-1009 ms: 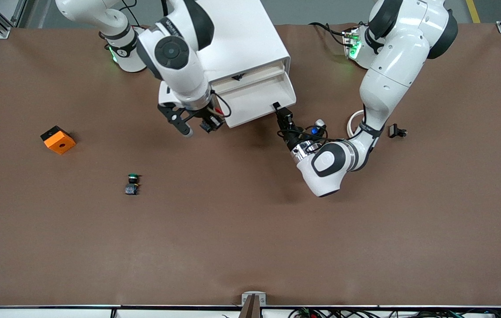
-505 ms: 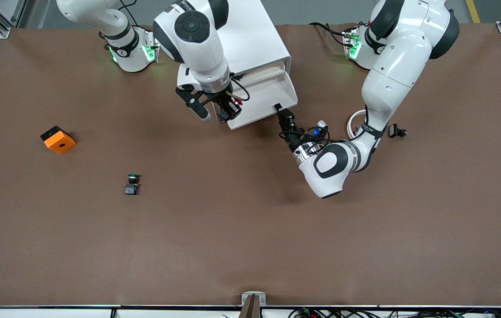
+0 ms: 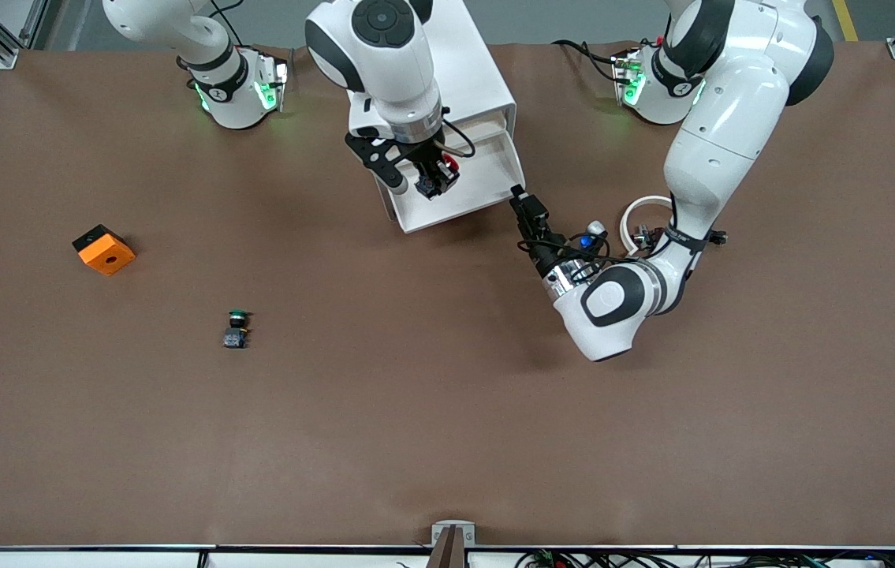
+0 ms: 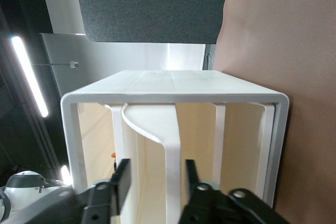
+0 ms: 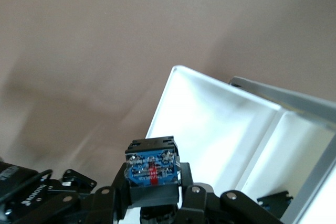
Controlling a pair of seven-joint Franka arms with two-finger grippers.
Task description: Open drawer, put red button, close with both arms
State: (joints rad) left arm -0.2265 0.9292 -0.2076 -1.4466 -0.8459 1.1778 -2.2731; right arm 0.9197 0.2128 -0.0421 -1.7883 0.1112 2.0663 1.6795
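Note:
My right gripper [image 3: 433, 181] is shut on the red button [image 3: 447, 166] and holds it over the open drawer [image 3: 486, 185] of the white cabinet [image 3: 471, 71]. In the right wrist view the button's blue body [image 5: 152, 167] sits between the fingers [image 5: 186, 187], above the white drawer tray [image 5: 220, 135]. My left gripper [image 3: 520, 196] is at the drawer's front corner, toward the left arm's end. In the left wrist view its fingers [image 4: 123, 179] stand open on either side of the drawer's white handle [image 4: 170, 150], with small gaps.
A green-capped button [image 3: 236, 327] lies on the brown table, nearer the front camera. An orange block [image 3: 103, 249] lies toward the right arm's end. A white ring [image 3: 644, 209] and a small black part [image 3: 719, 235] lie beside the left arm.
My right gripper has carried the red button from beside the drawer's front to over the open drawer. My left gripper has shifted a little toward the left arm's end.

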